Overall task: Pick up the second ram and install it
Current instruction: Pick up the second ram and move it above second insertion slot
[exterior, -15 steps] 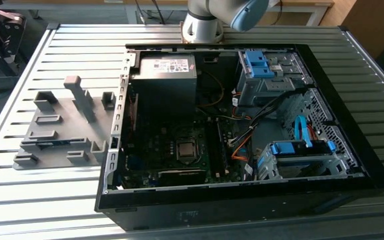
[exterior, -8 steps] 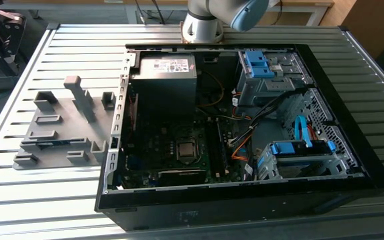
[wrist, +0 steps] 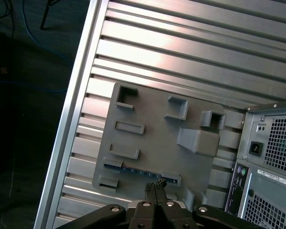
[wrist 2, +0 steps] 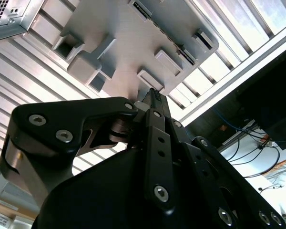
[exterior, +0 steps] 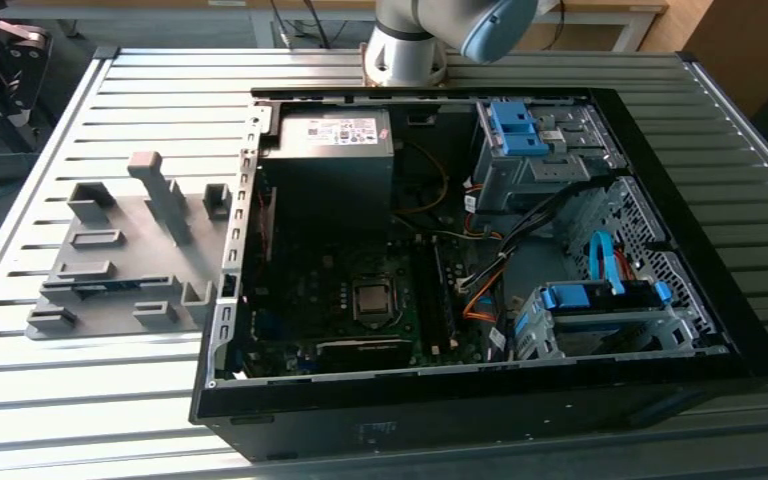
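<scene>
The second ram (wrist: 136,170) is sitting in a slot along one edge of the grey slotted holder (wrist: 157,129), and you are seeing it as a thin blue strip in the first wrist view. In the exterior view the holder (exterior: 131,260) is lying on the slatted metal desk (exterior: 157,80) at about nine o'clock from the open computer case (exterior: 491,385), just beside its wall. The ram is showing at about seven o'clock on the holder. The holder's raised blocks and posts are standing around the slot, and the tallest post (exterior: 157,185) is rising near its twelve o'clock edge.

Inside the case, two light-blue drive-bay clips (exterior: 518,125) are sitting at one and four o'clock. Loose cables (exterior: 484,300) are running between them and the motherboard (exterior: 317,290).

The arm (exterior: 404,45) is rising from its base at twelve o'clock of the case. Your hand (wrist: 156,183) is hanging over the holder, pointing down at the ram's slot near one end of the stick. Its fingers are pressed together with nothing between them.
</scene>
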`<action>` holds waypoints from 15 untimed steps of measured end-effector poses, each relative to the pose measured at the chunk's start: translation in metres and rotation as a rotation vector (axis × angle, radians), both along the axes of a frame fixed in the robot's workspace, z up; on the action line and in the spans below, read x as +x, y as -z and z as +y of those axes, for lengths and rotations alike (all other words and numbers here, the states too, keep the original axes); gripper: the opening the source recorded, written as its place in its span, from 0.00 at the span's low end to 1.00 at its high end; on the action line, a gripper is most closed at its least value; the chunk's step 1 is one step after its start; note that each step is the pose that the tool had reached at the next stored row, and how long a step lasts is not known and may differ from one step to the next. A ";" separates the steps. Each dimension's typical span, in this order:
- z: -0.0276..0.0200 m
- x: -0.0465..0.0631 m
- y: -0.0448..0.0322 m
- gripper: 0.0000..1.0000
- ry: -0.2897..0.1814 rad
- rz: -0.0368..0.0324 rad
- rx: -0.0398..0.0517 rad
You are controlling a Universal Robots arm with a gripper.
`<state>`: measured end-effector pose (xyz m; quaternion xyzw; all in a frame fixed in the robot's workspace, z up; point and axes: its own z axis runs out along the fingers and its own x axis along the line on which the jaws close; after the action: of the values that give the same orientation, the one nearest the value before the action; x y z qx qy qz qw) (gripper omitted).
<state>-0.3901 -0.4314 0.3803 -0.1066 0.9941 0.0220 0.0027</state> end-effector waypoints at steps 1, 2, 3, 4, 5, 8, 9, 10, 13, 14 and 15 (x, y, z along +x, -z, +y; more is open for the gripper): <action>0.0000 0.000 0.0000 0.11 0.000 0.0000 0.0000; 0.0000 0.000 0.0000 0.11 0.000 0.0000 0.0000; 0.0000 0.000 0.0000 0.11 0.000 0.0000 0.0000; 0.0000 0.000 0.0000 0.11 0.000 0.0000 0.0000; 0.0000 0.000 0.0000 0.11 0.000 0.0000 0.0000; 0.0000 0.000 0.0000 0.11 -0.002 -0.0001 0.0000; 0.0000 0.000 0.0000 0.11 -0.004 0.0000 0.0000; 0.0000 0.000 0.0000 0.11 -0.007 -0.0001 0.0000; 0.0000 0.000 0.0000 0.11 -0.023 0.0000 0.0000; 0.0000 0.000 0.0000 0.11 -0.029 -0.0001 0.0000; 0.0000 0.000 0.0000 0.11 -0.035 -0.0001 0.0000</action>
<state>-0.3901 -0.4314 0.3803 -0.1241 0.9920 0.0221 0.0023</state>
